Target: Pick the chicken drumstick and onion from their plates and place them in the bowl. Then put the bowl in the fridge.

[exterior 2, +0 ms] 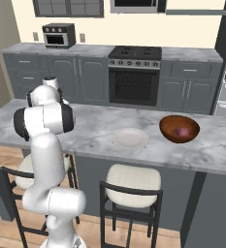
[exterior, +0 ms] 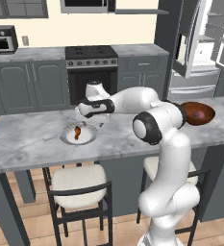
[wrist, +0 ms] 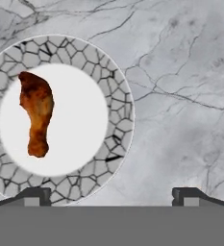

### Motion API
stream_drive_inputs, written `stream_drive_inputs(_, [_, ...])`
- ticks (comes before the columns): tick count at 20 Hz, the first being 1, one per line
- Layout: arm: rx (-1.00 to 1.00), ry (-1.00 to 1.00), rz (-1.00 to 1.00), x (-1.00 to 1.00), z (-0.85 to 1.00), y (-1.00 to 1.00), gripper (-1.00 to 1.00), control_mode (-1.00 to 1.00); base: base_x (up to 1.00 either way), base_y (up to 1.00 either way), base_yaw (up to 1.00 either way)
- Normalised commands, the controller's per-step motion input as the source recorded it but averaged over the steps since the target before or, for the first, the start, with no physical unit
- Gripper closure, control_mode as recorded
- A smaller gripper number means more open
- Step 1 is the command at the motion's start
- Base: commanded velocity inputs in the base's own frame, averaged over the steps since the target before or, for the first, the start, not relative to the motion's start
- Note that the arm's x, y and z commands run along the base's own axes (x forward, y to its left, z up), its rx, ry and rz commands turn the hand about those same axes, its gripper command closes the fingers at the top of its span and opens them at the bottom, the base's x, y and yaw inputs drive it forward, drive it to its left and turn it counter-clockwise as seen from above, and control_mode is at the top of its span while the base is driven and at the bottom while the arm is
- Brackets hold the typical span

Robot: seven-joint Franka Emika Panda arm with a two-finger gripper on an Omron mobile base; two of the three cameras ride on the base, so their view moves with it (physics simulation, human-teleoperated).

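Overhead, claw (wrist: pixel 111 194) spread wide above chicken drumstick (wrist: pixel 35 112) on grey-rimmed plate (wrist: pixel 114 96).

The arm (exterior: pixel 166 144) is built of glossy white, rounded segments, thick and tubular, joined by dark grey to black rings at each joint. Its hand (wrist: pixel 111 194) ends in two small dark finger tips (wrist: pixel 34 196) with flat, blocky, stepped tops.
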Motion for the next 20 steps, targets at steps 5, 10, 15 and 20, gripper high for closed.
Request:
stream_drive_inputs(5, [-0.07,0.0,-0.14,0.25,-0.16,0.24,-1.0,-1.0,0.0,0.0,0.0])
stream_drive_inputs(10, [0.02,0.01,-0.17,0.21,-0.24,0.2,-1.0,-1.0,0.0,0.0,0.0])
stream_drive_inputs(15, [0.05,0.09,-0.11,0.29,-0.2,0.15,-1.0,-1.0,0.0,0.0,0.0])
stream_drive_inputs(20, [0.0,0.13,-0.03,0.3,-0.2,0.11,-1.0,-1.0,0.0,0.0,0.0])
